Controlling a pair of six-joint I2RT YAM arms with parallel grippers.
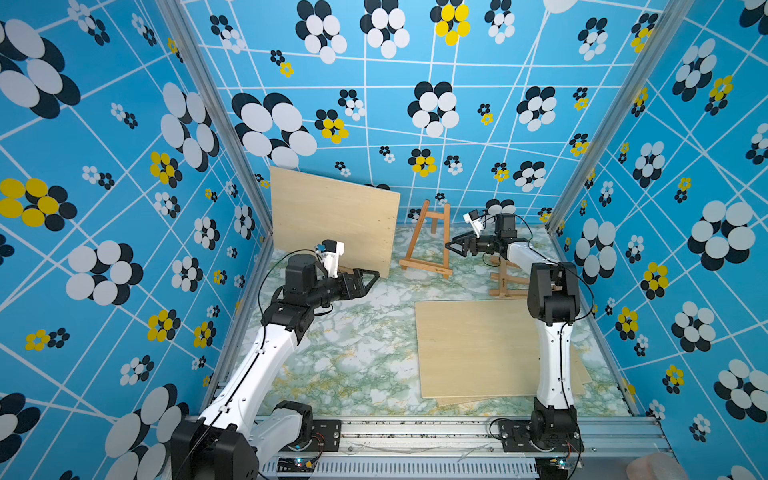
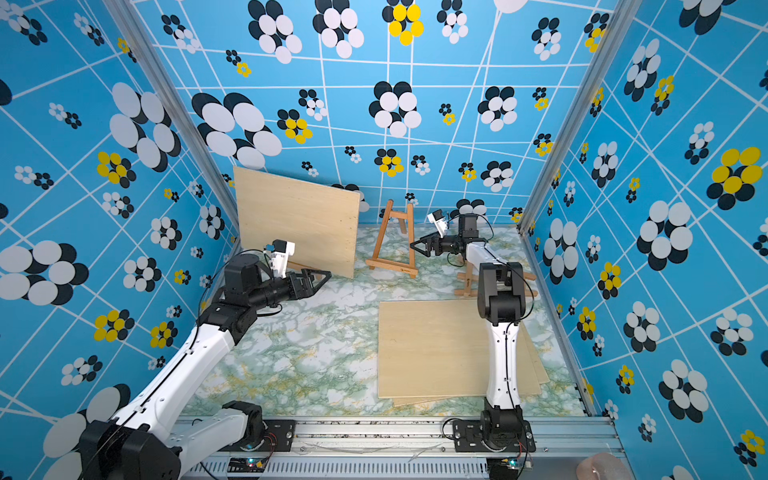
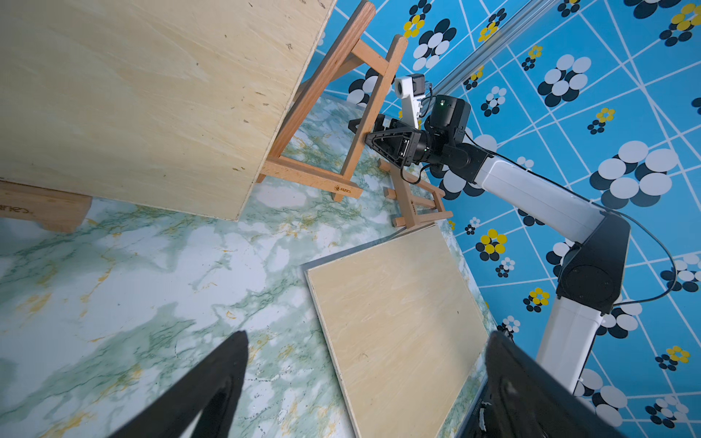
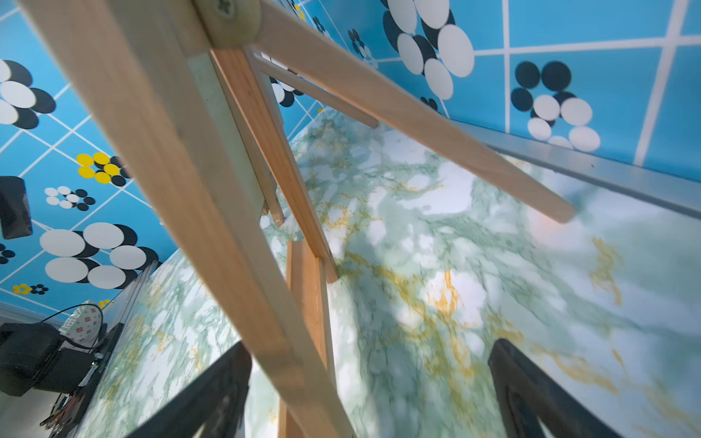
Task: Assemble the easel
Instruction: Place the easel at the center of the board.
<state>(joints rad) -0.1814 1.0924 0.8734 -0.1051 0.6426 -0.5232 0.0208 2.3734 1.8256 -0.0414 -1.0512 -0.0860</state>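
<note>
A small wooden easel (image 1: 428,243) (image 2: 394,245) stands upright at the back middle of the marble table. My right gripper (image 1: 452,245) (image 2: 417,245) is open and straddles the easel's right leg (image 3: 373,106). In the right wrist view that leg (image 4: 189,170) runs between the wide-apart jaws of the right gripper (image 4: 371,343), close to one finger. My left gripper (image 1: 372,276) (image 2: 325,276) is open and empty, just off the lower corner of a leaning plywood board (image 1: 332,220). In its wrist view, the left gripper (image 3: 366,335) has only table and a flat board under it.
The leaning board rests on another easel's ledge (image 3: 41,208) at the back left. A further easel (image 1: 505,282) (image 3: 413,201) lies near the right wall, behind my right arm. Flat plywood boards (image 1: 473,349) (image 2: 432,349) are stacked at the front right.
</note>
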